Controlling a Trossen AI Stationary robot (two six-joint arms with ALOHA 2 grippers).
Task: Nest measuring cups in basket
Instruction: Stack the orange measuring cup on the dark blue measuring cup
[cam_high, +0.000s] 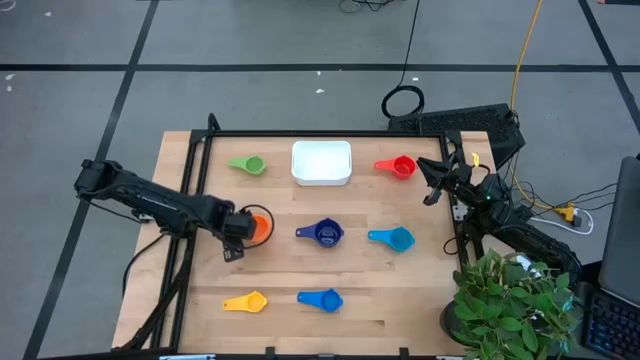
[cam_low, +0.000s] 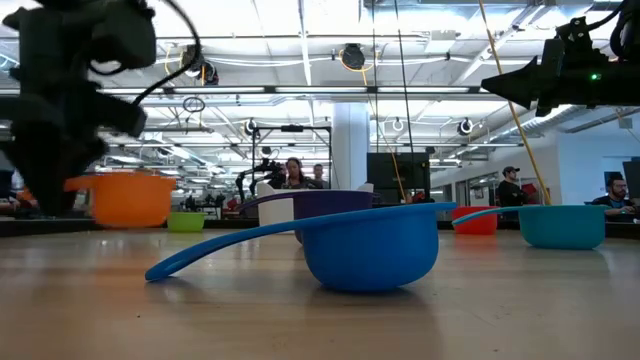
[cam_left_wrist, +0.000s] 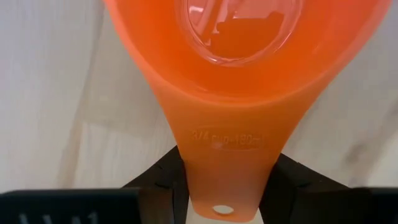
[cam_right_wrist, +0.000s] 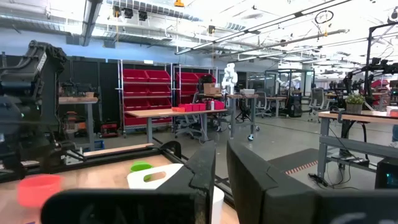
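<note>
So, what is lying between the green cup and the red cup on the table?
The white basket lies between the green cup and the red cup, apart from both. The high view shows this.

Green (cam_high: 248, 164), red (cam_high: 401, 166), orange (cam_high: 260, 227), blue and yellow (cam_high: 249, 301) cups lie around a white basket (cam_high: 321, 176) on pale wood (cam_high: 400, 290).

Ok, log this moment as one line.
left gripper: shut on orange cup handle | right gripper: shut, raised | basket: empty
</note>
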